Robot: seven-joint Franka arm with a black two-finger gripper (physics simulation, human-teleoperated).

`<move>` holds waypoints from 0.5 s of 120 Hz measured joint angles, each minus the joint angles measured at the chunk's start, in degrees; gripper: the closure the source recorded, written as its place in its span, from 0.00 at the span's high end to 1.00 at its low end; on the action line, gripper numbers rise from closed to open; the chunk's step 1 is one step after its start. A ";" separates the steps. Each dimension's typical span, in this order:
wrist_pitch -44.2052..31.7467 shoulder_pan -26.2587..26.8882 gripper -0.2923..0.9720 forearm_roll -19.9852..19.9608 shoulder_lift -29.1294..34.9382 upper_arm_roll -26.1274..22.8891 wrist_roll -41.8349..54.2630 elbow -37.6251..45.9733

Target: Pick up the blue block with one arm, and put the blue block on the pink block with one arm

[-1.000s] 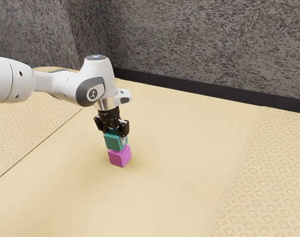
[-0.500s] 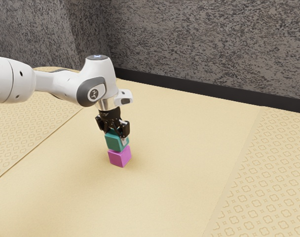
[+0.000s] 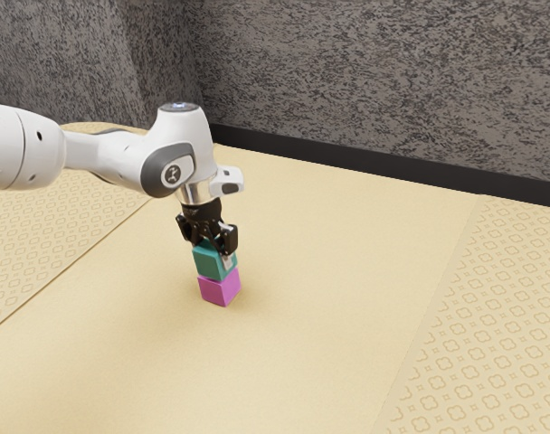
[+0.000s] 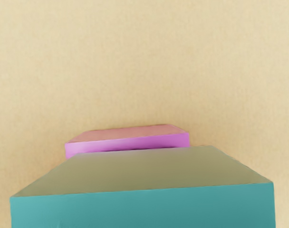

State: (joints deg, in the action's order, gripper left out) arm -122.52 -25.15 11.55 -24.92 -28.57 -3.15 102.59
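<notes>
Item: black two-finger gripper [image 3: 209, 242] on a white, smooth-shelled seven-joint arm [image 3: 94, 158]. State: narrow, clamped from two sides on the upper part of the blue-green matte cube, the blue block [image 3: 210, 263].

Position: the blue block [image 4: 144, 190] is held just above the pink matte cube, the pink block [image 3: 220, 289], not yet in contact. It is slightly off-centre, so a strip of the pink top [image 4: 128, 142] shows beyond its far edge.

Support: tan, finely grained tabletop [image 3: 347, 271] with patterned side panels, backed by a speckled grey stone wall [image 3: 365, 72].

Hazards, as judged:
- Uneven release could drag the blue block sideways.
- The offset would leave less bearing surface, so a tilted lift-off might tip the stack.
- Both blocks are hard, flat-faced and sharp-edged, so they are likely to slide rather than settle.
</notes>
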 joint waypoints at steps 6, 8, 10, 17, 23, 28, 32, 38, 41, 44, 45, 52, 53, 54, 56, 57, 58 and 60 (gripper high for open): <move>-0.02 0.00 0.52 -0.01 -0.14 0.00 0.16 -0.01; -0.03 0.00 0.52 -0.01 -0.17 0.00 0.21 0.00; -0.04 -0.01 0.52 -0.02 -0.19 0.01 0.25 0.00; -0.06 -0.04 0.52 -0.02 -0.23 0.06 0.42 0.00; -0.07 -0.04 0.52 -0.03 -0.24 0.13 0.56 0.01; -0.08 -0.04 0.52 -0.03 -0.29 0.15 0.67 0.01; -0.10 -0.06 0.52 -0.03 -0.40 0.16 0.75 0.01; -0.12 -0.05 0.52 -0.03 -0.63 0.17 0.86 0.01; -0.13 -0.03 0.52 -0.04 -0.68 0.17 0.91 0.01; -0.14 -0.03 0.52 -0.04 -0.70 0.17 0.97 0.01; -0.15 -0.03 0.52 -0.04 -0.70 0.18 0.98 0.01; -0.15 -0.05 0.54 -0.11 -0.69 0.18 1.15 0.01; -0.15 -0.06 0.55 -0.14 -0.69 0.18 1.18 0.01; -0.15 -0.06 0.55 -0.18 -0.69 0.18 1.22 0.01; -0.15 -0.07 0.57 -0.23 -0.67 0.18 1.29 -0.02; -0.15 -0.07 0.57 -0.26 -0.66 0.18 1.32 -0.01; -0.14 -0.07 0.58 -0.29 -0.65 0.19 1.36 -0.02; -0.13 -0.07 0.59 -0.34 -0.62 0.24 1.43 -0.02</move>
State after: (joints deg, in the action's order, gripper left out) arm -122.65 -25.22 11.21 -25.54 -28.33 -1.71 102.57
